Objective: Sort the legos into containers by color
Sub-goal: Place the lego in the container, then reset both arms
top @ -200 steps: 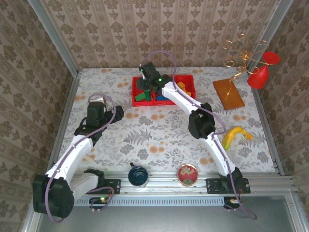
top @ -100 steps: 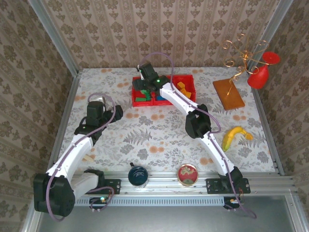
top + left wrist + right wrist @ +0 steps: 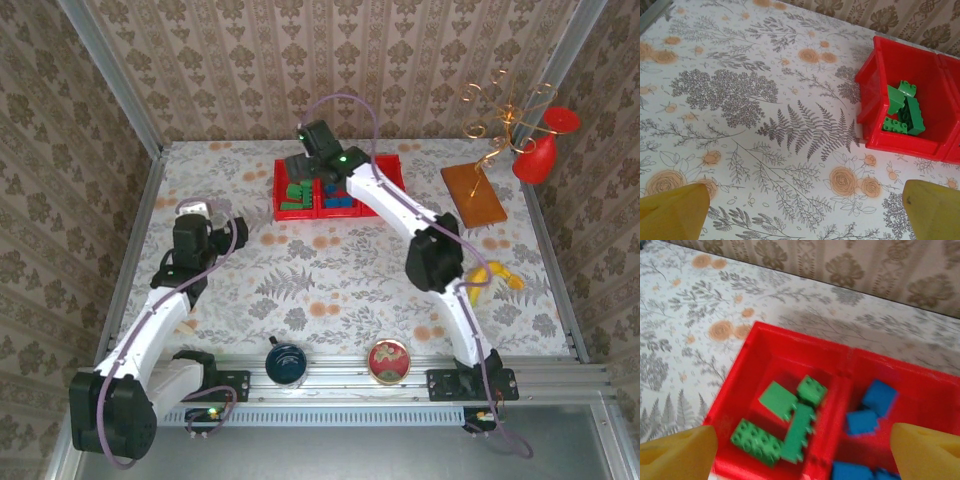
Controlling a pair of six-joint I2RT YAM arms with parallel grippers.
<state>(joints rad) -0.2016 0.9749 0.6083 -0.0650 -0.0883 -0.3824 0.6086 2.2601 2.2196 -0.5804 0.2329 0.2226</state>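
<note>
Hovering over the red tray (image 3: 790, 337), right tool (image 3: 800, 452) has its fingers wide apart, nothing between them. Green legos (image 3: 785, 425) lie in the tray's left-end compartment, blue legos (image 3: 872, 407) in the adjacent one. Left tool (image 3: 805, 210), fingers also apart and empty, hangs above the worktop (image 3: 740, 100) near the tray.

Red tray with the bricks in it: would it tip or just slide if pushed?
The shallow red plastic tray would probably slide, not tip: it sits low and flat on the flowered table surface. It likely feels stiff and light, being thin-walled moulded plastic. The loose green bricks and blue bricks inside might rattle and shift.
</note>
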